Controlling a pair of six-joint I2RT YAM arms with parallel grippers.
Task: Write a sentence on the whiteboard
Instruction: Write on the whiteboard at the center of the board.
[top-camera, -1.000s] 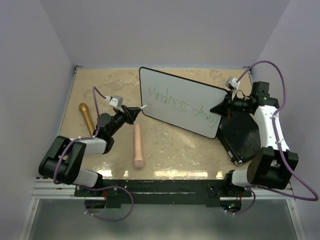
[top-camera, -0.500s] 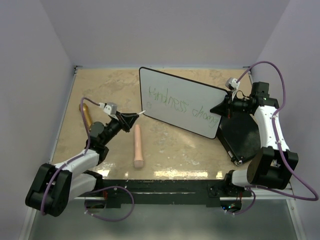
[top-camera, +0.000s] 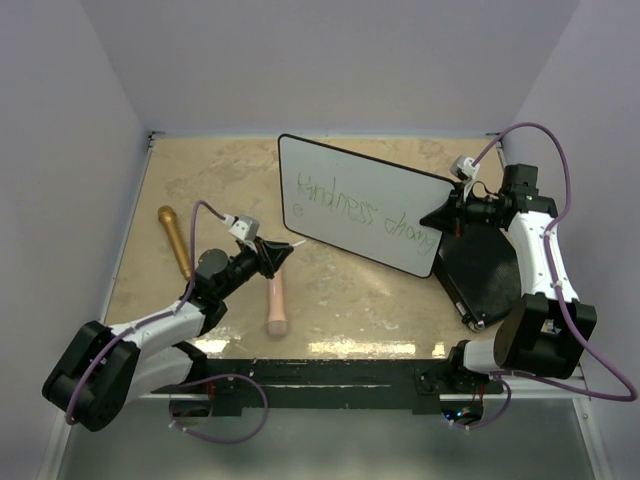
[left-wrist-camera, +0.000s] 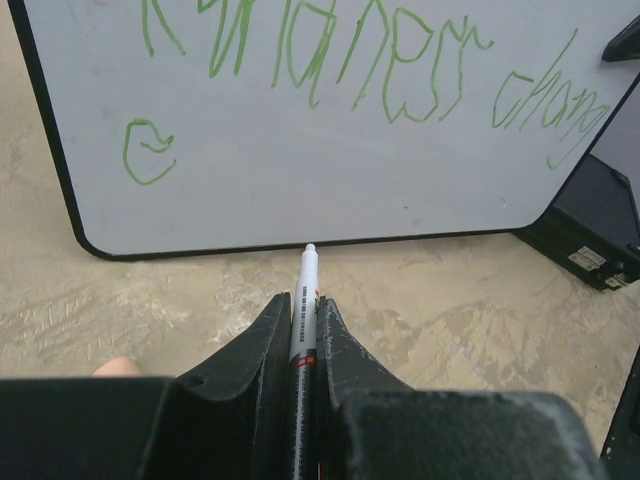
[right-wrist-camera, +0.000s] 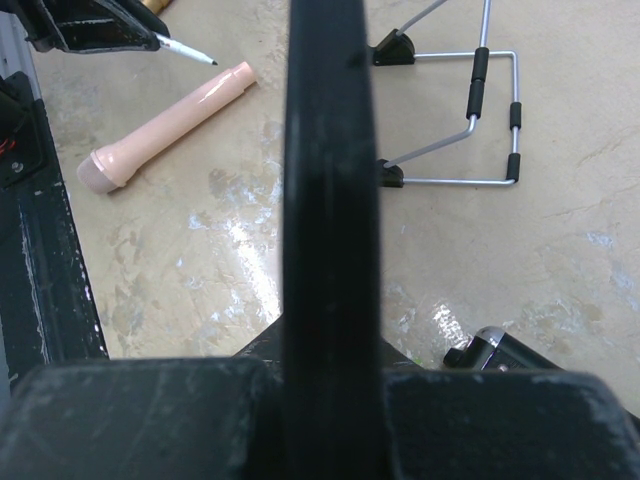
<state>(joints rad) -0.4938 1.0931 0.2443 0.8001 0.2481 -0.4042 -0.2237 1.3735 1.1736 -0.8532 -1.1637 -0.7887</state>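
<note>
Top external view: the whiteboard (top-camera: 330, 165) sat angled across the middle of the surface, its right edge pinched in my right tool (top-camera: 440, 215), jaws closed on the rim. The sentence (top-camera: 345, 205) had gained something. A second before, my pen (top-camera: 295, 243) was touching the board's lower left corner. Now a small green loop sat there, under the first word, and my left tool (top-camera: 280, 250) had drawn back toward me, so the tip was off the board and over the bare surface just short of the rim. The left tool was clamped narrow on the pen barrel. I judged the pull-back to be a lift between letters, not the end of writing.

From the left wrist, the top line read "kindness chang", running right up to the board's edge, and the loop below looked like an "e", so the word seemed to carry over onto a second line. The pen had a red band, but I could not read its print. A pale label on the black case (left-wrist-camera: 590, 235) was too small to read.
</note>
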